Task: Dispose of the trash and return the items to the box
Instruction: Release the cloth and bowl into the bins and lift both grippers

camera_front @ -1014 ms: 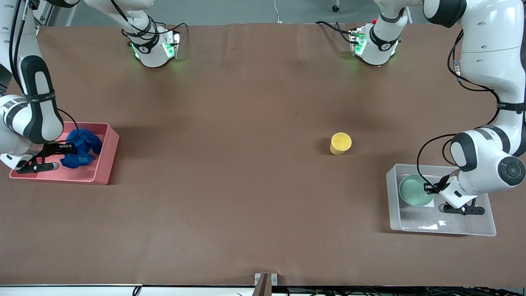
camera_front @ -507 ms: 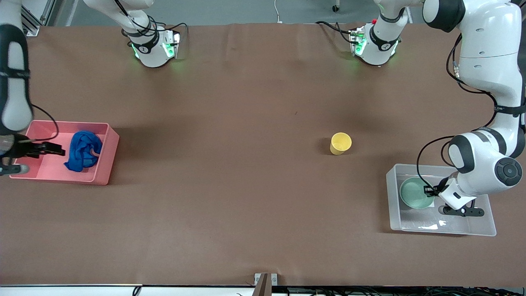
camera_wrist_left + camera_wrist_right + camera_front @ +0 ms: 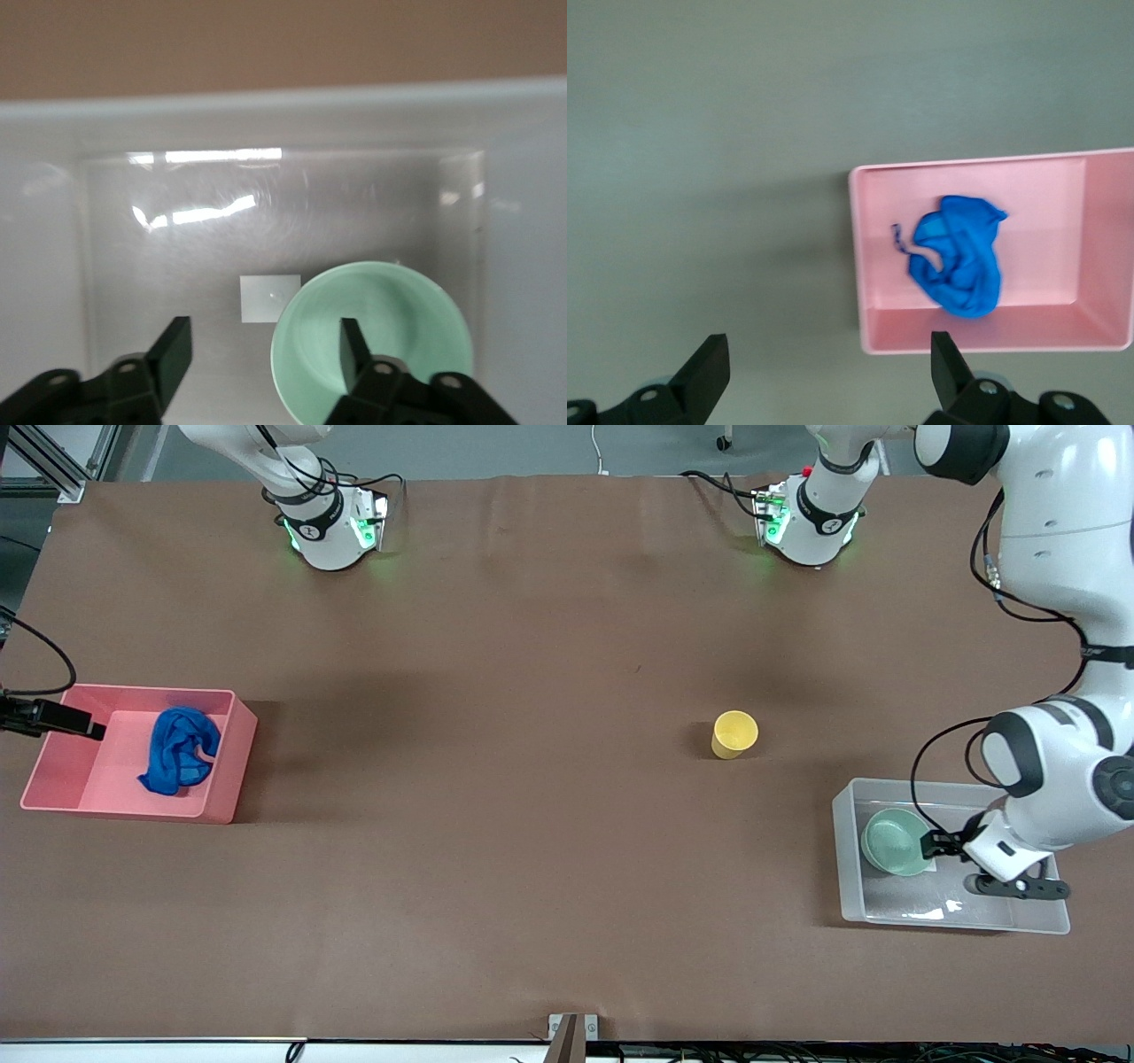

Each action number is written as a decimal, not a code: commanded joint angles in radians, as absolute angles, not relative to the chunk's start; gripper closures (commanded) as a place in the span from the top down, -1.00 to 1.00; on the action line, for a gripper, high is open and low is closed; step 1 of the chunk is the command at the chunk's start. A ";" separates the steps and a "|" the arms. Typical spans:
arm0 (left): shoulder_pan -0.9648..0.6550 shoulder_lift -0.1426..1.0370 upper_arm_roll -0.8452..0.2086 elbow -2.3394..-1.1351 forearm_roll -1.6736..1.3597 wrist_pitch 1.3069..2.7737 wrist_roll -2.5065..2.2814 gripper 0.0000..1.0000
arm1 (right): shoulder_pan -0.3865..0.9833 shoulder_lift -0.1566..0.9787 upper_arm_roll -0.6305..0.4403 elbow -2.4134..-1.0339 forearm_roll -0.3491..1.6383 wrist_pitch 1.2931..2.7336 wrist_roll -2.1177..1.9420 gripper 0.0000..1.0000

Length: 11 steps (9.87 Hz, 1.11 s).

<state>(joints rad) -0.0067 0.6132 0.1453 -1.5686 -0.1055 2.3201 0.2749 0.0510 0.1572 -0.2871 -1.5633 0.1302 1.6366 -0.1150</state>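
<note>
Box (image 3: 850,850): clear tub near the front camera, at the left arm's end of the table; the bowl (image 3: 895,840) lies in it beside a white label (image 3: 268,298).
Left gripper (image 3: 262,350): over the box, jaws spread, one finger (image 3: 353,350) above the bowl, gripping nothing.
Cup (image 3: 734,734): yellow, upright on the bare table (image 3: 532,779), farther from the camera than the box, nothing around it.
Pink bin (image 3: 226,766): at the right arm's end; the blue rag (image 3: 181,749) lies crumpled inside.
Right gripper (image 3: 824,367): above the bin's outer end, jaws spread wide, empty.
</note>
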 commanded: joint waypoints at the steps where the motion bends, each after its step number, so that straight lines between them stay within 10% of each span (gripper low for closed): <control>1: -0.046 0.439 0.143 -1.641 -0.117 2.236 0.237 1.00 | -0.003 0.034 -0.143 -1.592 0.082 1.591 0.038 1.00; 7: -0.051 -0.009 -0.001 -1.692 -0.009 1.754 -0.007 1.00 | -0.107 0.047 -0.043 -1.428 0.060 1.484 0.054 1.00; 11: -0.038 -0.157 -0.081 -1.833 -0.020 1.735 -0.061 1.00 | -0.101 0.046 -0.044 -1.428 0.045 1.480 0.031 1.00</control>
<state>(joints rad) -0.0545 -0.1446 -0.0623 -1.7592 -0.0253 1.7202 -0.0574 -0.0909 0.0394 -0.0612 -1.4508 0.0662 1.4999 0.0416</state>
